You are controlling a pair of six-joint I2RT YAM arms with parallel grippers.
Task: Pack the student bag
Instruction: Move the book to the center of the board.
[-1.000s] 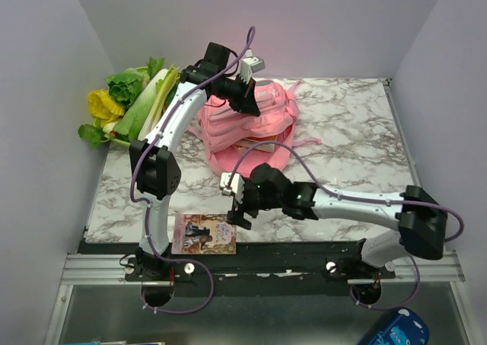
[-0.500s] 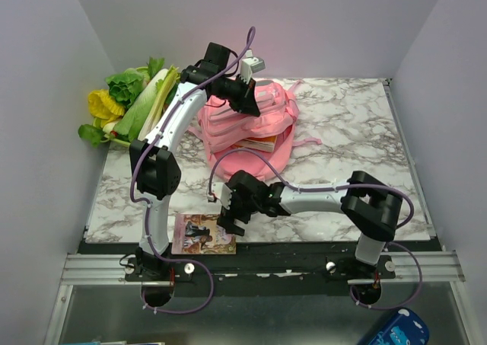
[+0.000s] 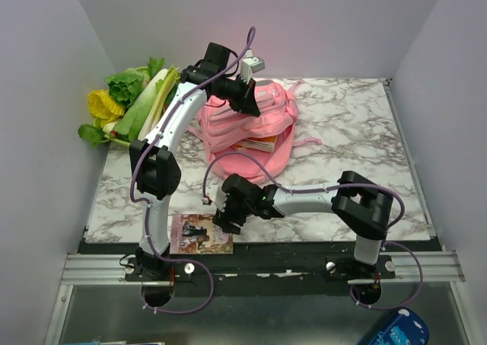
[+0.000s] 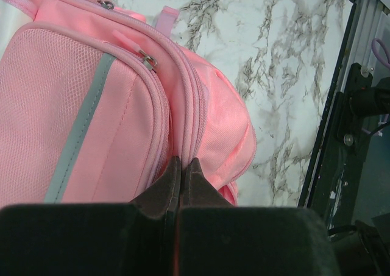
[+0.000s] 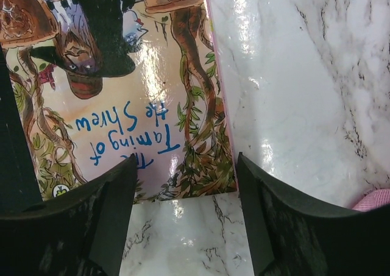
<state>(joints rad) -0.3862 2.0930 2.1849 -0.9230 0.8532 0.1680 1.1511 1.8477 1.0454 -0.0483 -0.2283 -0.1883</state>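
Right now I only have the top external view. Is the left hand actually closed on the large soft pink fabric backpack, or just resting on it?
Observer: Closed. In the left wrist view the left hand has its fingers pressed together, a sliver of pink between them, on the large soft pink fabric backpack beside its zip.
Operator: And the other arm?
Observer: Open. The right hand straddles the edge of the flat illustrated paperback book, one finger over the cover, the other over the white marble table.
Operator: Can you read the cover?
Observer: Yes: "The Taming of the Shrew", upside down in that view.
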